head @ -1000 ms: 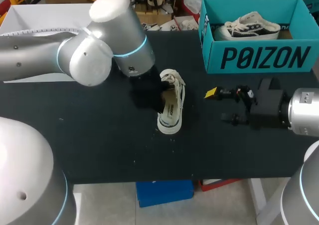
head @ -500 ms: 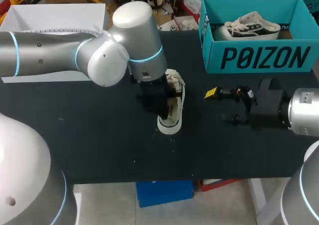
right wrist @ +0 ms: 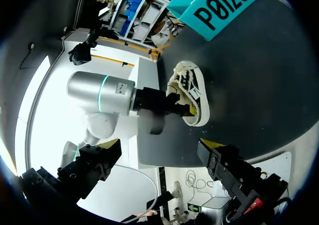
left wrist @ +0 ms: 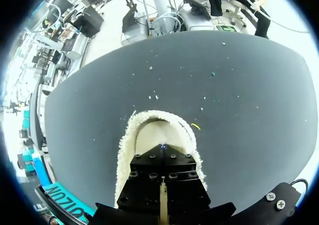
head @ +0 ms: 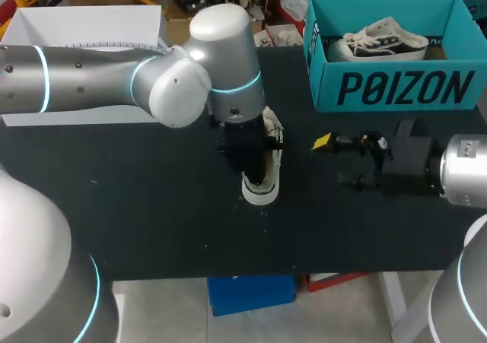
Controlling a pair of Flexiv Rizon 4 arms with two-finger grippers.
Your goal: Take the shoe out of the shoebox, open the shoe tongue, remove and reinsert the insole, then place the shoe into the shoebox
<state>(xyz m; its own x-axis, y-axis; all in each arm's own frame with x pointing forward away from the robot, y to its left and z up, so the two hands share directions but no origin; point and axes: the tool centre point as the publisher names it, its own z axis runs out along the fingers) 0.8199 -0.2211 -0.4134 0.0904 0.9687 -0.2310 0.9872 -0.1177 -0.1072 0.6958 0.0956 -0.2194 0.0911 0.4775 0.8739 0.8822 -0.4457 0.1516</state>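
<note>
Found the white shoe out on the black table, well apart from the blue-green shoebox. Saw the left gripper stuck into the top of the shoe, with the big grey left arm right above it. Looked along the left wrist view and met only the black gripper block, with the shoe's fuzzy rim and pale inside just ahead of it. Could not tell whether that gripper was clenched on anything or let go. Spotted the right gripper off to one side of the shoe, near the front wall of the shoebox, touching neither. Saw its two yellow tips spread wide with nothing between them, so let go. Noticed a second shoe, white with a dark stripe, lying inside the shoebox at the back of the table.
</note>
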